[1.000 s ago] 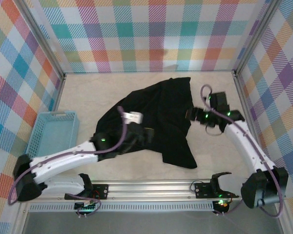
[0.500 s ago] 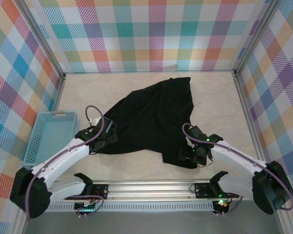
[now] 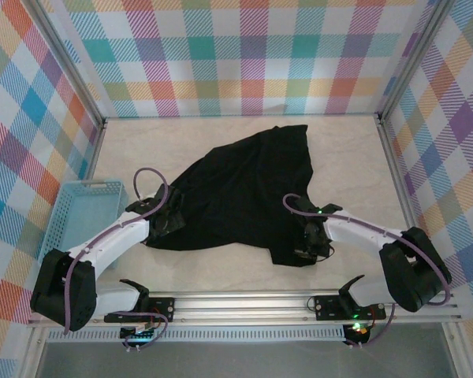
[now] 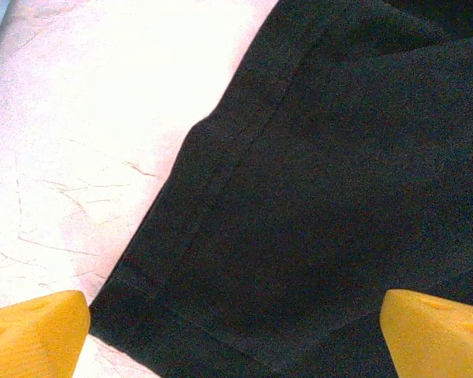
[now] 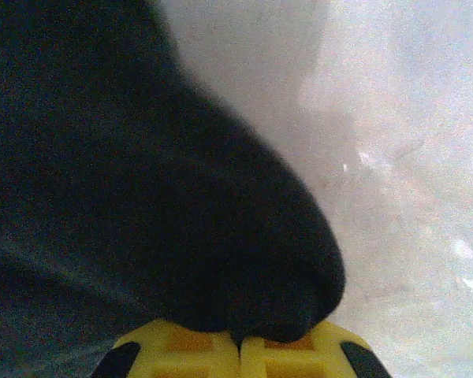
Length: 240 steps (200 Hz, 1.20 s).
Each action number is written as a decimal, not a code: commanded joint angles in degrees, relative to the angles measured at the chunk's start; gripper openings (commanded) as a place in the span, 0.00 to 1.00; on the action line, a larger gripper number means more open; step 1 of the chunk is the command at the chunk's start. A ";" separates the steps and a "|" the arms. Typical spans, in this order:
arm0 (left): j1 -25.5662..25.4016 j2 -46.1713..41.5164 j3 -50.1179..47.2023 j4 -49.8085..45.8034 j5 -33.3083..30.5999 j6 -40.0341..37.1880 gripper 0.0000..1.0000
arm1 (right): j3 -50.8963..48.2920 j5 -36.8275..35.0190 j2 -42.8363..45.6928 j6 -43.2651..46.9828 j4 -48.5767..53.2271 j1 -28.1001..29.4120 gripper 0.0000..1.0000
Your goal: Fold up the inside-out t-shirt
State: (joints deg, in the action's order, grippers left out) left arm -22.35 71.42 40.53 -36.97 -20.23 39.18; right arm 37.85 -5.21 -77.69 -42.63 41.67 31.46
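You see the black inside-out t-shirt [image 3: 244, 185] lying rumpled mid-table [image 3: 347, 157], your left gripper [image 4: 236, 335] over its near-left hem corner with yellow fingers spread wide apart, and your right gripper [image 5: 238, 350] at its near-right corner, fingers closed on a fold of fabric.

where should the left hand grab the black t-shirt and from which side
Probably at the t-shirt's hemmed near-left corner. There the stitched edge lies flat against bare table. Come in from the bare-table side, across that edge, so one finger of the open left hand can slide under the hem while the other closes on top.
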 commanded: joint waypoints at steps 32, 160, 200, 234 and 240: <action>0.81 1.62 0.60 0.10 0.58 0.89 0.89 | 1.97 -5.02 10.79 7.16 -1.07 -13.83 0.00; -2.66 4.92 -4.68 2.00 7.25 3.41 0.78 | 3.51 -5.01 9.21 11.22 -1.82 -22.01 0.00; -6.26 4.61 -4.70 6.41 11.70 2.22 0.63 | 3.16 -1.67 9.12 11.71 -3.65 -24.09 0.00; -7.89 5.68 -4.15 6.65 10.59 2.04 0.49 | 2.41 -1.02 8.78 11.51 -4.65 -24.08 0.00; -7.89 5.76 -3.99 6.56 10.46 1.96 0.45 | 2.45 -1.39 8.78 11.60 -4.51 -24.16 0.00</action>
State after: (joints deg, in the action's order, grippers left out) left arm -29.78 76.38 36.14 -30.83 -9.80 41.58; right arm 39.88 -7.31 -68.53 -32.05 38.17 7.57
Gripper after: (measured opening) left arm 0.511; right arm 0.070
